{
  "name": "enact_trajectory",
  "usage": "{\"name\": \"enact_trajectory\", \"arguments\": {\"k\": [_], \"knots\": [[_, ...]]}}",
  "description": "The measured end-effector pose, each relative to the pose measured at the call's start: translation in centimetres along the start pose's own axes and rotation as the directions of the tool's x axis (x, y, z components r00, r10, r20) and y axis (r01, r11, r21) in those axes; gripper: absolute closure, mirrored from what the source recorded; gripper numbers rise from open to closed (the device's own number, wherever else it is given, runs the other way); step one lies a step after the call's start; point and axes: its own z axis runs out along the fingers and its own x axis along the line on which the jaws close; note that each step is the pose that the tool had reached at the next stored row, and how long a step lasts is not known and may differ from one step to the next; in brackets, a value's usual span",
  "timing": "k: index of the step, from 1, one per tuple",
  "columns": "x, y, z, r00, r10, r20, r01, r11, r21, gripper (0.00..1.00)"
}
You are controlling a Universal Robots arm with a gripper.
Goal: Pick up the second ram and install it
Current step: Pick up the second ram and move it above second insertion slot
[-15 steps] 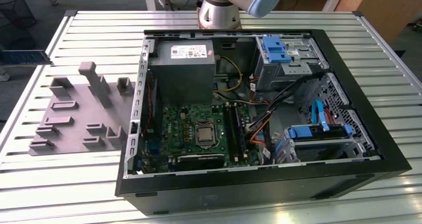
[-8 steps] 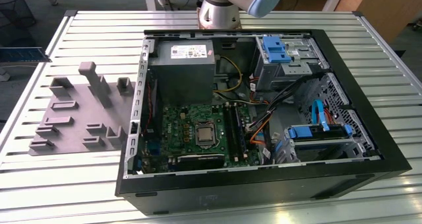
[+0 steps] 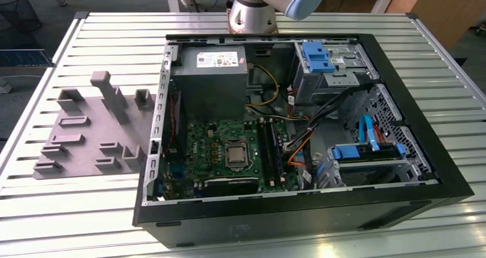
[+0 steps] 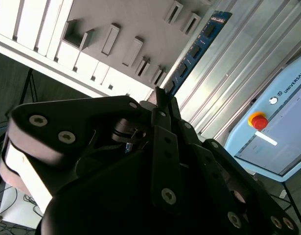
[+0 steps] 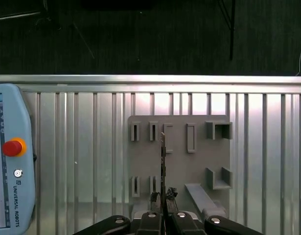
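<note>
Above the ribbed metal worktop (image 5: 81, 161), our jaws pinch the second ram (image 4: 196, 49), a long flat blue stick with dark chips, over the grey slotted holder plate (image 5: 199, 161). The open black case (image 3: 304, 212) holds a green motherboard (image 3: 220, 150).

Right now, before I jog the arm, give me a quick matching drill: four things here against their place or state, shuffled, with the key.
Things:
1. second ram
2. grey holder plate
3. red button
4. computer case

Place or state:
A. on the light-blue pendant
B. open, motherboard exposed
C. clamped in the tool
D. flat on the slatted table, on the exterior view's left of the case

Pairs: 1-C, 2-D, 3-A, 4-B
</note>
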Motion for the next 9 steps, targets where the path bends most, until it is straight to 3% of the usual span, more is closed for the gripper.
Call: {"name": "enact_trajectory", "arguments": {"k": [9], "knots": [[-0.02, -0.07, -0.21, 1.0, 0.0, -0.0002, 0.0, 1.0, -0.0003, 0.86]]}}
